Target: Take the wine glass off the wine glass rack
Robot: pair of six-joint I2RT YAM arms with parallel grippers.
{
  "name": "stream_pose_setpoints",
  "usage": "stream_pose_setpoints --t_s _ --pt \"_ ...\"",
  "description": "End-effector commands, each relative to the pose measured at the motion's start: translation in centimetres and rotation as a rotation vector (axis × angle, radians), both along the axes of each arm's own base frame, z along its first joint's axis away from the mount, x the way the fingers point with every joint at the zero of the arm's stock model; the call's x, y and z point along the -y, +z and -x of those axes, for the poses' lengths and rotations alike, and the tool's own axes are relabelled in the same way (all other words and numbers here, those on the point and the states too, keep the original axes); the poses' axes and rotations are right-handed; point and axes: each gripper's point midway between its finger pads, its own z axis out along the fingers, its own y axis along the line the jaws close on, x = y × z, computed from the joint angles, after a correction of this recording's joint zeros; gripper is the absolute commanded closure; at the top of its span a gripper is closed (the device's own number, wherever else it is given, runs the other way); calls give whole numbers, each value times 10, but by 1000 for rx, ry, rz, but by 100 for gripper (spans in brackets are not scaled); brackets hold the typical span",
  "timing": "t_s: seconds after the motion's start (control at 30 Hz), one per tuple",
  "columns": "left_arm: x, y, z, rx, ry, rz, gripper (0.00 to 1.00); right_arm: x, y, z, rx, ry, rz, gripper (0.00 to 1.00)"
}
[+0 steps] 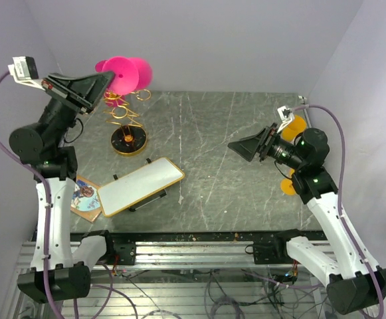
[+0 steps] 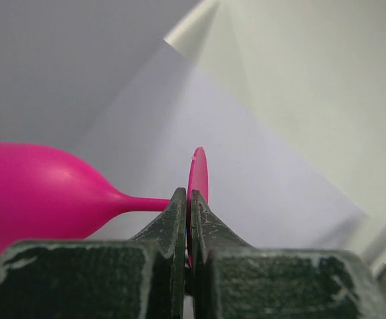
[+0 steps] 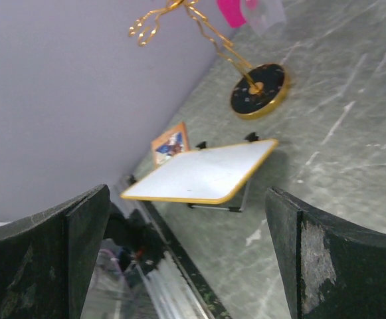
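The pink wine glass point(image 1: 129, 72) lies sideways in the air at the back left, right over the top of the gold wire wine glass rack point(image 1: 125, 114), which stands on its round black base point(image 1: 128, 140). My left gripper point(image 1: 107, 81) is shut on the glass's foot. In the left wrist view the fingers point(image 2: 177, 212) pinch the thin foot disc point(image 2: 198, 171), with the stem and bowl point(image 2: 33, 193) pointing left. I cannot tell whether the glass touches the rack. My right gripper point(image 1: 236, 146) is open and empty over the table's right half. Its wrist view shows the rack point(image 3: 209, 30) far off.
A white board with a gold rim point(image 1: 141, 186) stands on short legs in front of the rack. A picture card point(image 1: 85, 197) lies at its left. Two orange objects point(image 1: 294, 126) sit behind the right arm. Walls close in the back and both sides.
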Motion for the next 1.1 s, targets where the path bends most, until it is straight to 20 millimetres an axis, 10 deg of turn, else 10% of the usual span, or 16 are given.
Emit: stream_pose_setpoints --t_s 0.0,0.43,0.8,1.07 --pt "27 7 57 112 -294 87 93 -18 30 8 -24 113 -224 0" --pt "94 -30 110 156 -723 256 93 -22 81 31 92 263 -474 0" --pt "136 -58 117 113 -817 285 93 -10 131 98 297 487 -663 1" --pt "147 -70 118 111 -873 357 93 4 148 136 363 639 -786 19"
